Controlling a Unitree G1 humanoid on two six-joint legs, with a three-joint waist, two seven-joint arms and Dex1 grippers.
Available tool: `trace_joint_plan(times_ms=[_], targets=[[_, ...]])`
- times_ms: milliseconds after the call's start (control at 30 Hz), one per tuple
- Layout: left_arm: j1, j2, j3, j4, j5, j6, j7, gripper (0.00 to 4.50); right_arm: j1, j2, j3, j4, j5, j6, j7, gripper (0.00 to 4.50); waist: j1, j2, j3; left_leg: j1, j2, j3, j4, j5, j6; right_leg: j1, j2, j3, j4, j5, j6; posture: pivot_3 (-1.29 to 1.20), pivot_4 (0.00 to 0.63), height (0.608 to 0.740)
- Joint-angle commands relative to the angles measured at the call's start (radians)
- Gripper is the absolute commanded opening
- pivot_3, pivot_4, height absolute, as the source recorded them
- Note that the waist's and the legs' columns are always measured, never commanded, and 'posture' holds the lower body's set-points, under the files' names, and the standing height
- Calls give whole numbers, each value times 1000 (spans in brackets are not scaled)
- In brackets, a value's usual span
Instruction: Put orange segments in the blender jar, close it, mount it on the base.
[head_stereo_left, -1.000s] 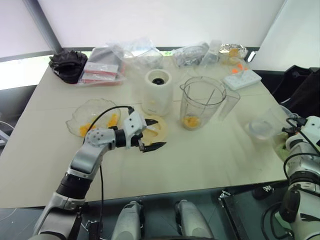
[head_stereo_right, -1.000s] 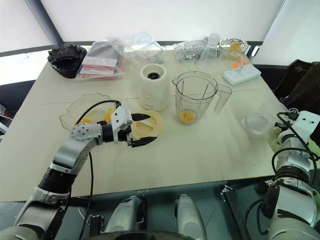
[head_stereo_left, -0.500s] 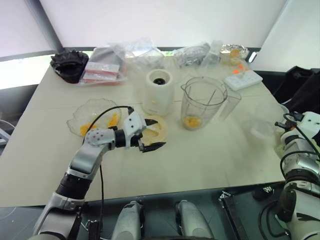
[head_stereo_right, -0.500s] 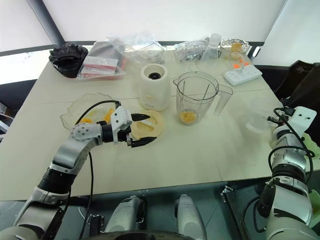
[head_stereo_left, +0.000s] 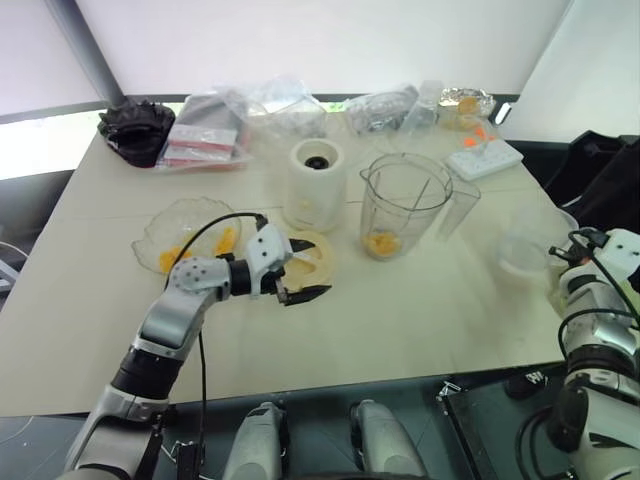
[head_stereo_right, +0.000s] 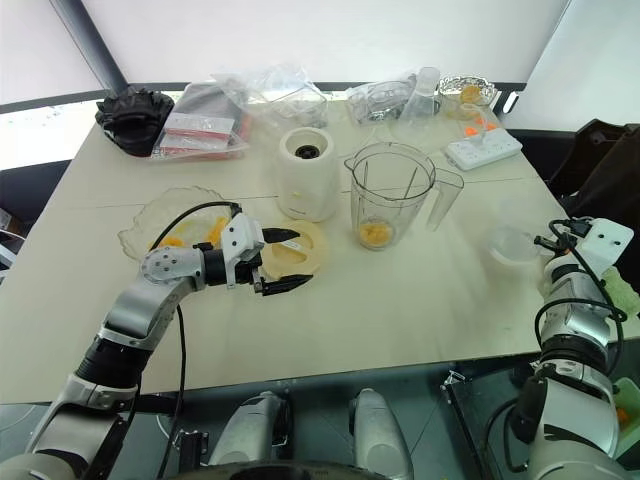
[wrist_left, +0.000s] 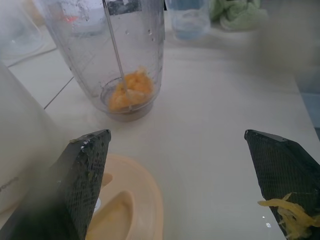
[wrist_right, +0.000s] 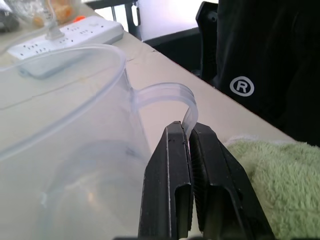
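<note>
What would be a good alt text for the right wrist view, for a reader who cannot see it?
The right gripper is shut on the thin curved handle of a clear plastic cup standing on a pale table. A green cloth lies beside the gripper, and a white power strip lies beyond the cup.

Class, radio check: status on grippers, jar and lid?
Left gripper open over the cream lid. Right gripper shut on clear cup's handle. Blender jar holds orange segments, uncapped, off base.
</note>
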Motion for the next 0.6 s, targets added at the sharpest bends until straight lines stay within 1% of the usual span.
trace_joint_plan(times_ms=[33, 267, 600], targets=[[-5, 4, -5, -40, 1, -20, 1, 4500, 21, 24, -32, -126, 49, 12, 2, 80, 0, 0, 0, 0, 0, 0, 0, 0, 0, 0, 0, 0, 0, 0, 0, 0, 150, 740], [-5, -8, 11, -35, -22, -16, 3, 4500, 71, 99, -68, -368, 119, 52, -31, 80, 0, 1, 0, 0, 1, 0, 0, 0, 0, -1, 0, 0, 1, 0, 0, 0, 150, 740], [-19, -3, 46, -18, -58, 11, 6, 4500, 93, 120, -81, -529, 162, 122, -88, 80, 1, 2, 1, 0, 0, 0, 0, 0, 0, -1, 0, 0, 1, 0, 0, 0, 150, 740]])
